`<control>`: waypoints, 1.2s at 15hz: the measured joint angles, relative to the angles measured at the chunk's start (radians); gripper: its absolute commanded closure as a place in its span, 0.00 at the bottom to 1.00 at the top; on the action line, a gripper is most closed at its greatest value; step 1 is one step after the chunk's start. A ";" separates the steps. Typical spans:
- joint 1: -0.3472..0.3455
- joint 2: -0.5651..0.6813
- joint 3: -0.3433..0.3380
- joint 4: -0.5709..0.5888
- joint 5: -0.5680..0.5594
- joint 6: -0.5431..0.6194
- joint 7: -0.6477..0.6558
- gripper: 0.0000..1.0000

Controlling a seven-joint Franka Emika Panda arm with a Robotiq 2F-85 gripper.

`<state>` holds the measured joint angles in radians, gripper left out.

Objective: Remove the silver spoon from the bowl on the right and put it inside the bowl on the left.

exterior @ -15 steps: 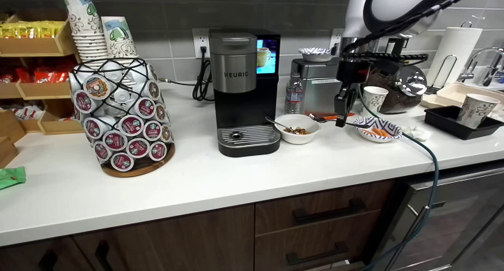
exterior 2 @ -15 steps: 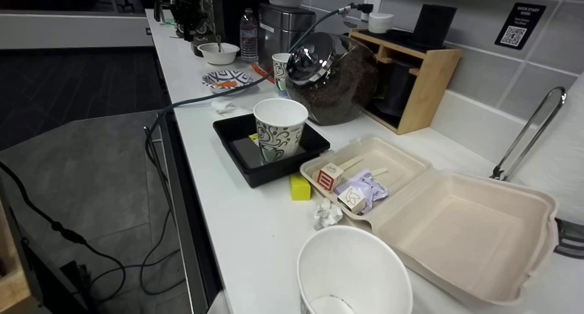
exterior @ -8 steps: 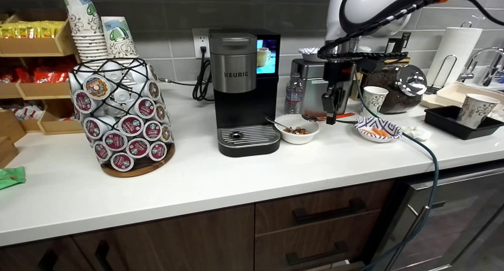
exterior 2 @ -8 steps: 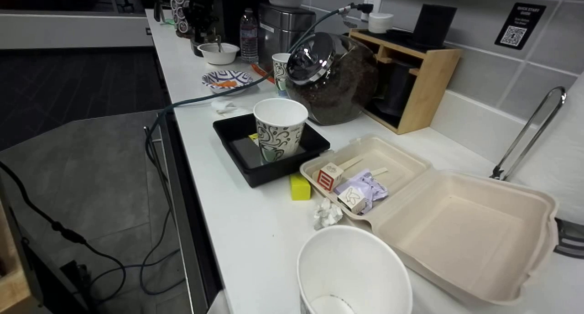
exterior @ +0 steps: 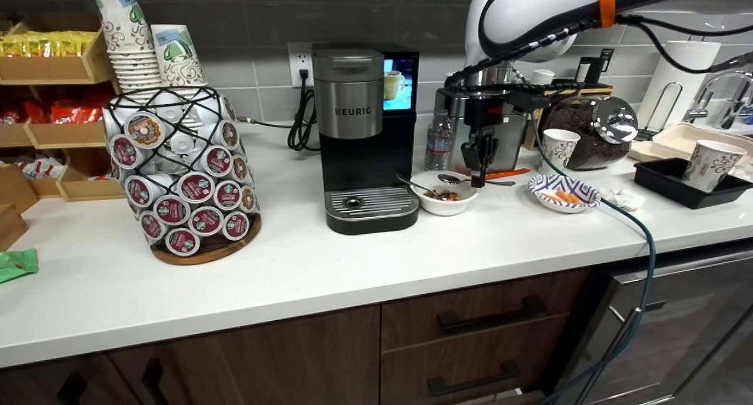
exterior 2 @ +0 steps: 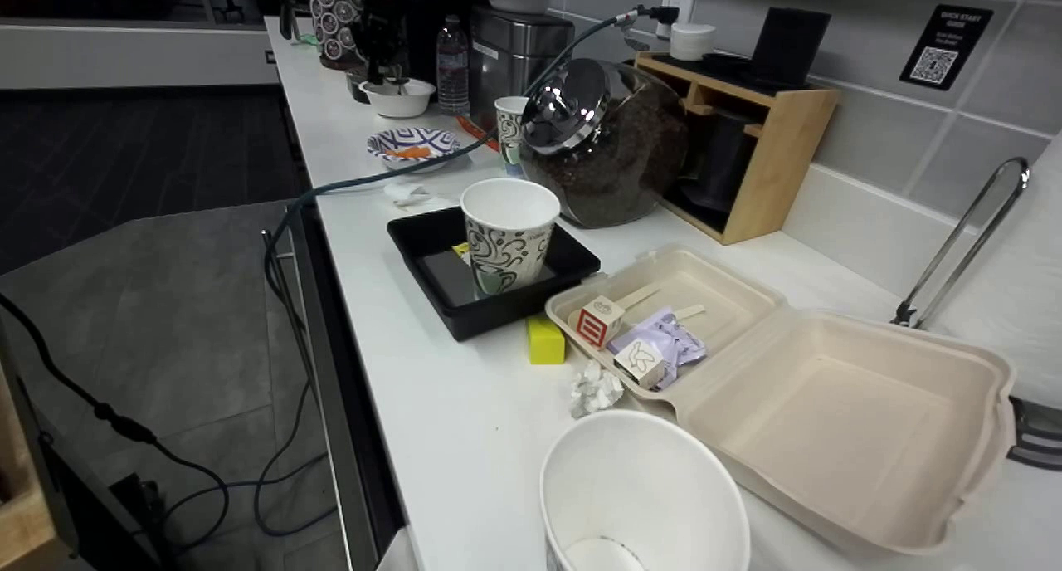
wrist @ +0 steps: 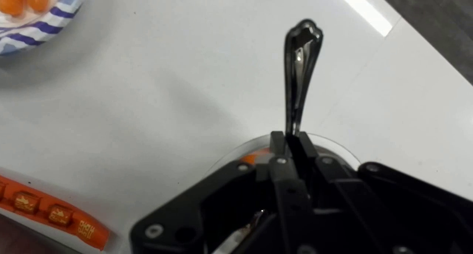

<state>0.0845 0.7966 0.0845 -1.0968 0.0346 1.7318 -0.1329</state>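
Note:
My gripper (exterior: 477, 182) is shut on the silver spoon; the spoon's scoop (exterior: 450, 179) points left over the white bowl (exterior: 445, 208) and its handle (exterior: 503, 183) points right. In the wrist view the gripper (wrist: 292, 139) pinches the spoon's narrow neck and the handle (wrist: 303, 62) sticks out beyond the fingertips. The white bowl, on the left, holds brown food and another spoon (exterior: 415, 185). The patterned bowl (exterior: 532, 184), on the right, holds orange carrots. In another exterior view my gripper (exterior 2: 383, 77) is at the white bowl (exterior 2: 398, 104).
The coffee maker (exterior: 370, 216) stands left of the white bowl. A water bottle (exterior: 439, 137) and a metal box (exterior: 506, 137) stand behind. An orange packet (exterior: 512, 173) lies between the bowls; it also shows in the wrist view (wrist: 59, 213). A green cable (exterior: 638, 222) crosses the patterned bowl's right side.
My gripper has moved left with the spoon, from beside the patterned bowl to the white bowl's right edge. The spoon's handle has left the patterned bowl. The bowls have not moved.

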 measured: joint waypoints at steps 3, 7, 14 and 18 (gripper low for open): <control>0.008 0.053 0.000 0.074 0.000 -0.006 0.014 0.98; 0.014 0.106 -0.002 0.149 -0.001 -0.020 0.029 0.98; 0.019 0.163 -0.012 0.246 -0.007 -0.086 0.053 0.43; 0.024 0.168 -0.012 0.268 -0.007 -0.089 0.054 0.12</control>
<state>0.1086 0.9647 0.0730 -0.8289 0.0273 1.6424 -0.0789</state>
